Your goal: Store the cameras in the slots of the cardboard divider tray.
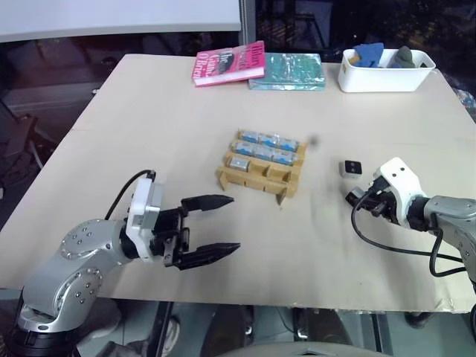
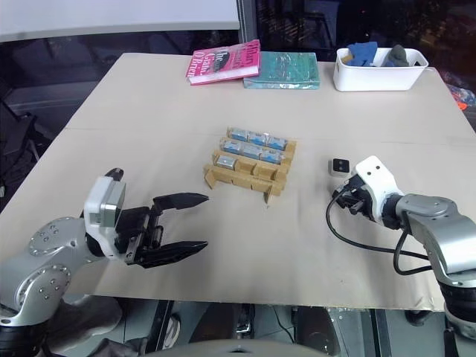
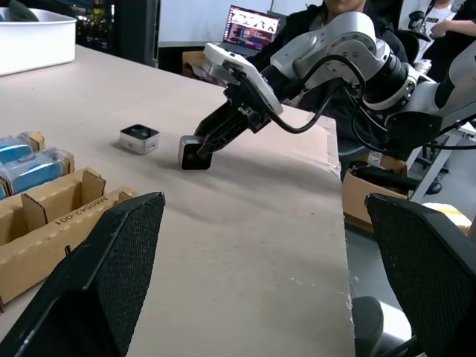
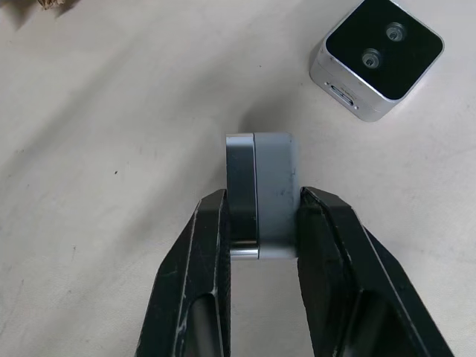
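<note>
1. Cameras: one camera (image 4: 260, 195) stands on its edge on the table (image 1: 149, 134), clamped between the two black fingers of the right gripper (image 4: 262, 223); the jaws are closed on its two flat sides.
2. In the left wrist view the same held camera (image 3: 195, 152) touches the table, and the right gripper (image 3: 207, 145) comes down on it at a slant.
3. A second camera (image 1: 351, 168) lies free on the table with its black face up, right of the centre of the left eye view, just beside the right gripper (image 1: 357, 198) and not touching it.
4. Tray (image 1: 260, 177) sits in the middle of the left eye view, well apart from both grippers.
5. Its two upper rows hold cameras with bluish faces (image 1: 266, 146); one more camera (image 1: 239, 163) sits in the left slot of the lower row, and the other slots of that row look empty.
6. Left gripper (image 1: 222, 224) is in the lower left of the frame, pointing to the right; its jaws are wide open and hold nothing.
7. At the upper edge of the table lie a pink book (image 1: 229, 63), a green book (image 1: 287, 71) and a white tub (image 1: 383, 76) with dark things inside.
</note>
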Robot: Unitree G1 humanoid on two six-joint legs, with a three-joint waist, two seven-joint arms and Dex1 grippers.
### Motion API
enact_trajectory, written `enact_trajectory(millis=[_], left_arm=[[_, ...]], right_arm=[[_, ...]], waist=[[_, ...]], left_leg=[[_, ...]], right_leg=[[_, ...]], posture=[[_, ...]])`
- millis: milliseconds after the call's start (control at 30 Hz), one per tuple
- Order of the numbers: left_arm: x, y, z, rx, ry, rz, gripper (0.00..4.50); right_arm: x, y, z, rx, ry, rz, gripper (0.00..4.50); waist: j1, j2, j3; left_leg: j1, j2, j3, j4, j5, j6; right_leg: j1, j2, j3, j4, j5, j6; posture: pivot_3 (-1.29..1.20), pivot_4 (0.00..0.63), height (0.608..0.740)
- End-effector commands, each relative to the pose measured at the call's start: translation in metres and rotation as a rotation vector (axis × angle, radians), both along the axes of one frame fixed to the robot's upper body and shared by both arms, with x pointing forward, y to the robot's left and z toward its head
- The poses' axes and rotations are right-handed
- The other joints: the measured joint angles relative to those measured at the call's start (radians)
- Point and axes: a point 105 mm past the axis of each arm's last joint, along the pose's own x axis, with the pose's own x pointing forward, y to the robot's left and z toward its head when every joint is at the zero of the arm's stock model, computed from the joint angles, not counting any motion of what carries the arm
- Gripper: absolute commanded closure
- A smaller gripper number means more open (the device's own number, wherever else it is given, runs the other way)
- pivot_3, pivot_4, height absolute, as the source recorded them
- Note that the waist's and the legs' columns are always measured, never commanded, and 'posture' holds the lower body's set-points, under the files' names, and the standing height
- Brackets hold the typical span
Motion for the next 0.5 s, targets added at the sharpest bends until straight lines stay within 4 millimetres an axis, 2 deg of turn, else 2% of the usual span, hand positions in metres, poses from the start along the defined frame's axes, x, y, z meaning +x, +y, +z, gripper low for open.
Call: enact_trajectory(millis=[33, 167, 267, 400, 500], left_arm=[[-0.003, 0.002, 0.007, 0.017, -0.055, 0.000, 0.00], [-0.001, 0.005, 0.007, 0.018, -0.055, 0.024, 0.00], [0.000, 0.013, 0.006, 0.023, -0.054, 0.071, 0.00], [-0.002, 0.031, 0.001, 0.032, -0.039, 0.153, 0.00], [-0.003, 0.044, 0.002, 0.027, -0.043, 0.235, 0.00]], right_arm=[[0.004, 0.007, 0.025, -0.012, -0.102, 0.051, 3.81], [0.005, 0.036, 0.052, 0.065, -0.188, 0.177, 3.81], [0.011, 0.077, 0.069, 0.119, -0.250, 0.342, 3.81], [0.029, 0.126, 0.083, 0.162, -0.318, 0.471, 3.81], [0.041, 0.154, 0.087, 0.181, -0.344, 0.532, 3.81]], waist=[[0.000, 0.000, 0.000], [-0.004, 0.000, 0.000], [-0.008, 0.000, 0.000], [-0.007, -0.002, 0.000], [-0.006, -0.002, 0.000]], left_leg=[[0.000, 0.000, 0.000, 0.000, 0.000, 0.000], [0.000, 0.000, 0.000, 0.000, 0.000, 0.000], [0.001, 0.001, 0.000, 0.000, 0.000, 0.000], [0.001, 0.001, 0.001, 0.000, 0.000, 0.000], [0.001, 0.001, 0.001, 0.000, 0.000, 0.000]], right_leg=[[0.000, 0.000, 0.000, 0.000, 0.000, 0.000], [0.000, 0.000, 0.000, 0.000, 0.000, 0.000], [0.000, 0.001, 0.001, 0.001, 0.000, 0.000], [0.000, 0.000, 0.001, 0.001, 0.000, 0.000], [-0.001, 0.000, 0.000, 0.001, 0.000, 0.000]], posture=[[0.00, 0.150, 0.740], [0.00, 0.150, 0.740], [0.00, 0.150, 0.740], [0.00, 0.150, 0.740], [0.00, 0.150, 0.740]])
